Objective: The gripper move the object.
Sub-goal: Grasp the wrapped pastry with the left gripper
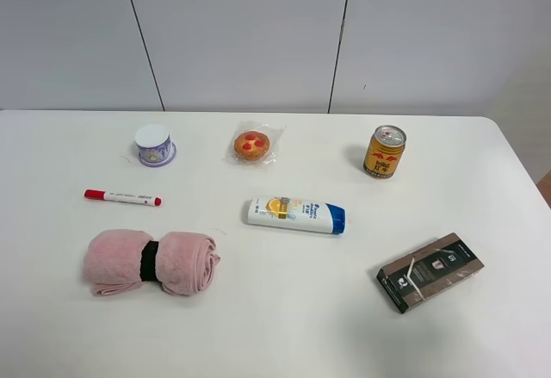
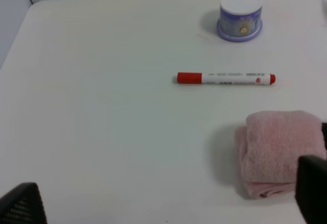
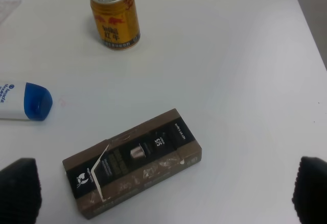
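Exterior high: shows the pastry (image 1: 251, 145) in its clear wrapper, lying on the white worktop (image 1: 284, 309) near the far edge. Places it between the lilac-and-white cup (image 1: 155, 145) on the left and the gold can (image 1: 384, 151) on the right, apart from both. Shows a white shampoo bottle (image 1: 296, 214) with a blue cap lying on its side in front of the pastry. Puts a red-capped marker (image 1: 122, 196) in front of the cup, a rolled pink towel (image 1: 151, 262) with a black band nearer still, and a dark brown box (image 1: 430, 271) at the near right.

Left wrist: catches the left hand (image 2: 166, 198) released, black fingertips (image 2: 20, 206) spread wide, grasping nothing, close by the towel.

Right wrist: catches the right hand (image 3: 163, 191) likewise spread wide and empty, the box lying between its fingertips in view, the can beyond.
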Controlling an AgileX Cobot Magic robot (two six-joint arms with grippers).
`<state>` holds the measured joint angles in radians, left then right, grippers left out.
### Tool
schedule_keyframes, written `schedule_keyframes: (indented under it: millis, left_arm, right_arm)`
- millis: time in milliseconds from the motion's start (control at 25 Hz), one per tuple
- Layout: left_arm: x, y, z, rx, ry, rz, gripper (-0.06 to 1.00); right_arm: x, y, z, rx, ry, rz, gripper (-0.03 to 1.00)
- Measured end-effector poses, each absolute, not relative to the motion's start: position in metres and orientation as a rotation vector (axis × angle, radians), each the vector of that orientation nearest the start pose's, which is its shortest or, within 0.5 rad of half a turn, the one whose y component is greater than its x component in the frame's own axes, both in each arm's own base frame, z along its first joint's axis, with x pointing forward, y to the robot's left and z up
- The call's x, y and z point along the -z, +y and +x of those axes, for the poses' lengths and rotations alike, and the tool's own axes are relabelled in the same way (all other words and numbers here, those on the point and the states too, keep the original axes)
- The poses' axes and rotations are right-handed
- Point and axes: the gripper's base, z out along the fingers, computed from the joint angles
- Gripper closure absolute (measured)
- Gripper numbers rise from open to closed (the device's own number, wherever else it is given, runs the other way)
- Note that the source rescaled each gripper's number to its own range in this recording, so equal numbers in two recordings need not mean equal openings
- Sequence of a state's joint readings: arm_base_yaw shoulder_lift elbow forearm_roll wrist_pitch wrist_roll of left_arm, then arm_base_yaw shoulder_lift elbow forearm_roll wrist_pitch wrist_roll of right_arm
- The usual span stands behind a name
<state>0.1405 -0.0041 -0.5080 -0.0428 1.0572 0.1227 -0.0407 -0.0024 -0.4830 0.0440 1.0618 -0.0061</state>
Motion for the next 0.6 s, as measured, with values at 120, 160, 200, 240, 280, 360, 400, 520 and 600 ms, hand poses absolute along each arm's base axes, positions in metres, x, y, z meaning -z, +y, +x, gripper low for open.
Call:
schedule_keyframes:
  millis: [120, 160, 200, 240, 280, 360, 400, 520, 600]
  left_arm:
    - [-0.280, -0.006, -0.005, -0.085, 2.032, -0.015, -0.06]
    - [-0.282, -0.008, -0.004, -0.059, 2.037, -0.015, -0.06]
    - [-0.284, -0.009, -0.001, -0.029, 2.051, -0.018, -0.06]
    - [-0.288, -0.010, 0.003, 0.003, 2.069, -0.027, -0.06]
    - [-0.294, -0.010, 0.007, 0.026, 2.080, -0.039, -0.06]
    - [-0.306, -0.010, 0.017, 0.058, 2.119, -0.059, -0.06]
    - [-0.312, -0.009, 0.027, 0.069, 2.152, -0.067, -0.06]
    - [-0.331, -0.005, 0.055, 0.082, 2.230, -0.073, -0.06]
    - [-0.342, -0.002, 0.077, 0.082, 2.269, -0.069, -0.06]
  right_arm:
    - [-0.273, 0.004, -0.003, -0.024, 2.059, 0.034, -0.03]
    - [-0.273, 0.004, -0.003, -0.024, 2.059, 0.034, -0.03]
    - [-0.273, 0.004, -0.003, -0.024, 2.059, 0.034, -0.03]
    - [-0.273, 0.004, -0.003, -0.024, 2.059, 0.034, -0.03]
    - [-0.273, 0.004, -0.003, -0.024, 2.059, 0.034, -0.03]
    - [-0.273, 0.004, -0.003, -0.024, 2.059, 0.034, -0.03]
    - [-0.273, 0.004, -0.003, -0.024, 2.059, 0.034, -0.03]
    - [-0.273, 0.004, -0.003, -0.024, 2.059, 0.034, -0.03]
    - [-0.273, 0.004, -0.003, -0.024, 2.059, 0.034, -0.03]
